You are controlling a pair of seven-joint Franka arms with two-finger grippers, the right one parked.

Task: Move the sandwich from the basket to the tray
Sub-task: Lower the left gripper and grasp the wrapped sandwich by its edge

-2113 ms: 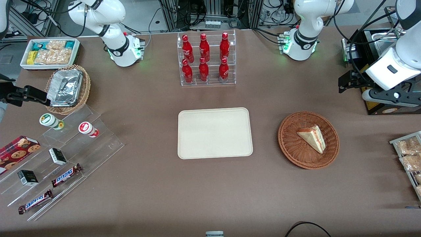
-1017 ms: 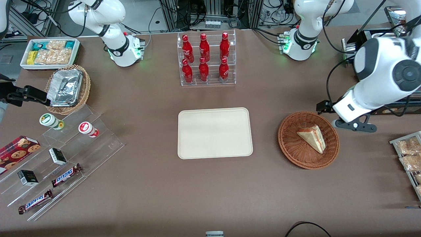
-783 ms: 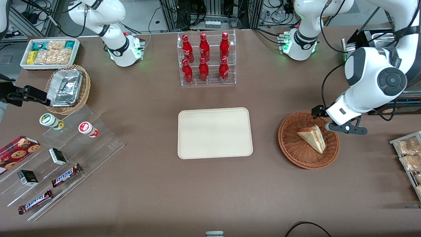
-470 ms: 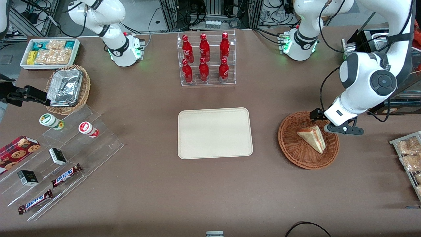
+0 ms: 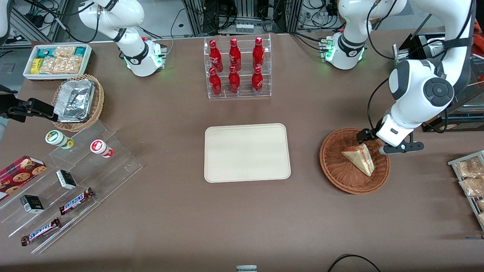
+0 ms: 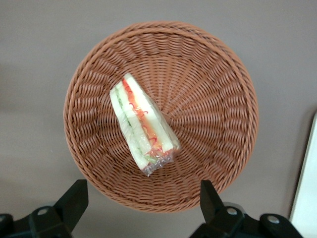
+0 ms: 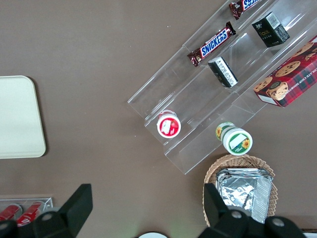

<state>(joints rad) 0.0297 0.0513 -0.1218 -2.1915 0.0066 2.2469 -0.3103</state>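
Observation:
The sandwich (image 5: 359, 158), a clear-wrapped white bread wedge with red-orange filling, lies in the round reddish-brown basket (image 5: 332, 170). My left gripper (image 5: 382, 142) hovers open above the basket's rim, on the side farther from the front camera and toward the working arm's end. In the left wrist view the sandwich (image 6: 141, 121) lies cut face up in the basket (image 6: 218, 99). The gripper (image 6: 142, 186) is spread wide over the rim with nothing between its fingers. The cream tray (image 5: 246, 153) lies bare at the table's middle, beside the basket; its edge (image 6: 307, 188) also shows in the wrist view.
A clear rack of red bottles (image 5: 236, 68) stands farther from the front camera than the tray. A wire rack of snack packets (image 5: 470, 177) sits at the working arm's end. Acrylic steps with candy bars (image 5: 75, 200) lie toward the parked arm's end.
The left arm has swung in from the working arm's end of the table and come down, bringing the open gripper over the basket's rim. The sandwich has not moved.

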